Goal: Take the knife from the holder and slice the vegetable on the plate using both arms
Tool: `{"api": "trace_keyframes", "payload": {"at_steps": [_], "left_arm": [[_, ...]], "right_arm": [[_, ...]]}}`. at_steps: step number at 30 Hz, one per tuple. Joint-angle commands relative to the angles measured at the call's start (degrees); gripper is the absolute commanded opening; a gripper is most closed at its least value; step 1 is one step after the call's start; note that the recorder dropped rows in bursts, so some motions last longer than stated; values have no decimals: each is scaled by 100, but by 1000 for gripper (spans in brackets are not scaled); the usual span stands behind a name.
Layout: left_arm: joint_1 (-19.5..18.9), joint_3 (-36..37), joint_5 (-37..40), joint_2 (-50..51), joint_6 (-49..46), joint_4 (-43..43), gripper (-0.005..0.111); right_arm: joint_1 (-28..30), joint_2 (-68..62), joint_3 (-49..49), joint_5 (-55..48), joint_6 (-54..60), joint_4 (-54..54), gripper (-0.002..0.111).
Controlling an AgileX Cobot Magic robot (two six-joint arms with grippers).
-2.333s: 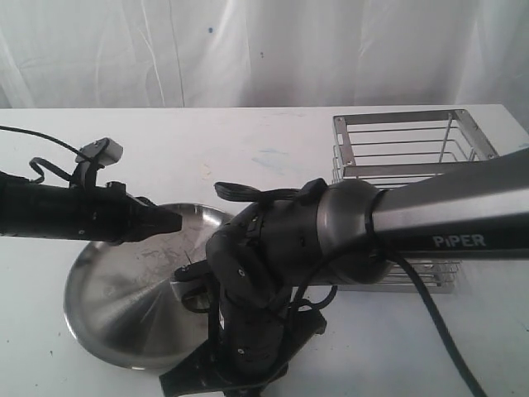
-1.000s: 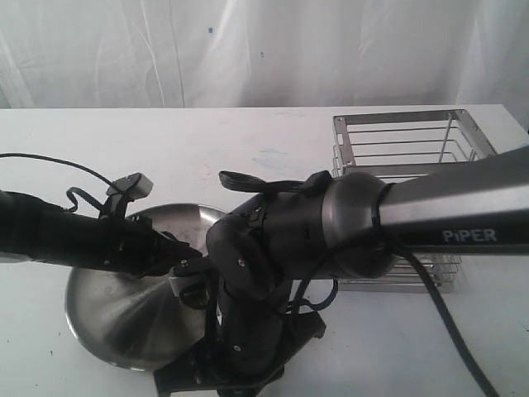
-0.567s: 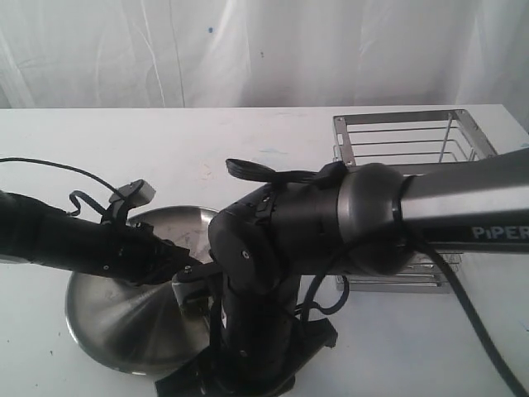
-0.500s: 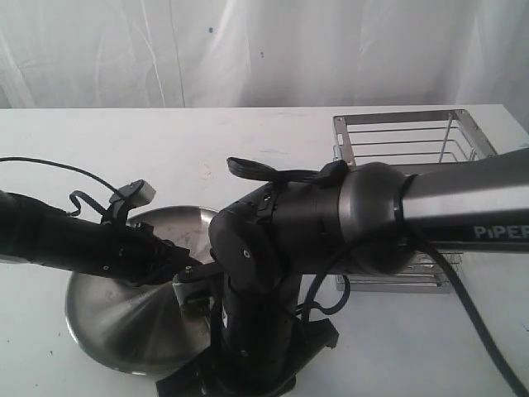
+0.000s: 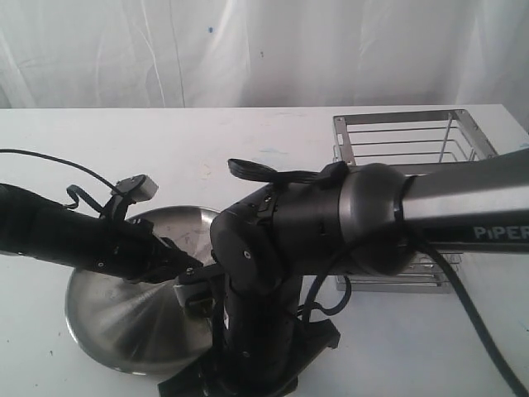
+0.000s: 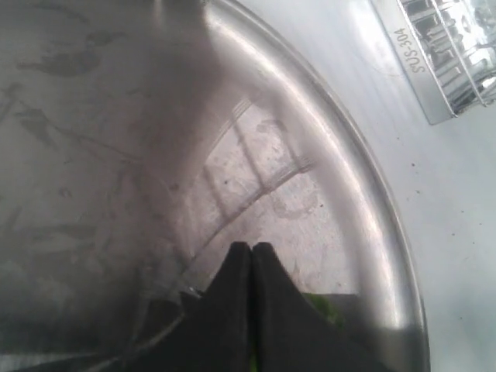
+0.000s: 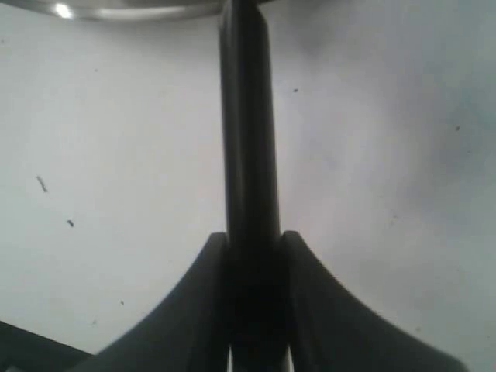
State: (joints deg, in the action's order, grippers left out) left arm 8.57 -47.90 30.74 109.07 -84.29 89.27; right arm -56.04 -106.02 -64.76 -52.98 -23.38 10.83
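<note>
Both arms are working low over the near-left part of the desk (image 5: 273, 141), where the plate (image 5: 107, 318) is sitting.

Right hand (image 7: 253, 240): fingers are pressing tight on either side of the knife (image 7: 248, 139), gripping it. In the right wrist view the black bar of the knife is running straight out from the hand toward the plate rim (image 7: 139, 11), over bare white desk. So the knife is already out of the holder (image 5: 409, 141), which is standing toward the far-right corner; I cannot see anything inside it from here.

Left hand (image 6: 252, 249): fingertips are meeting with almost no gap. A sliver of green, the vegetable (image 6: 325, 310), is peeking out from under the fingers, near the plate's rim on the holder side. Whether the hand is pinching it or just pressing down on it, I cannot tell; most of the piece is hidden beneath the fingers.

From the exterior view the right arm's bulk (image 5: 273, 248) is blocking the spot where blade and vegetable would meet.

Progress, as I judge it: knife retrieval done, bracing of the vegetable looking underway. No cut slices are showing anywhere on the plate, so the slicing itself appears yet to be done.
</note>
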Motion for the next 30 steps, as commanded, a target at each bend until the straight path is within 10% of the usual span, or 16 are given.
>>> {"api": "trace_keyframes", "payload": {"at_steps": [1,30], "left_arm": [[8,22,208,-67,33,-23,0],[18,218,-483,303,74,-320,0]], "right_arm": [[10,47,19,27,-20,-11,0],[10,47,19,-372,60,299,0]]}}
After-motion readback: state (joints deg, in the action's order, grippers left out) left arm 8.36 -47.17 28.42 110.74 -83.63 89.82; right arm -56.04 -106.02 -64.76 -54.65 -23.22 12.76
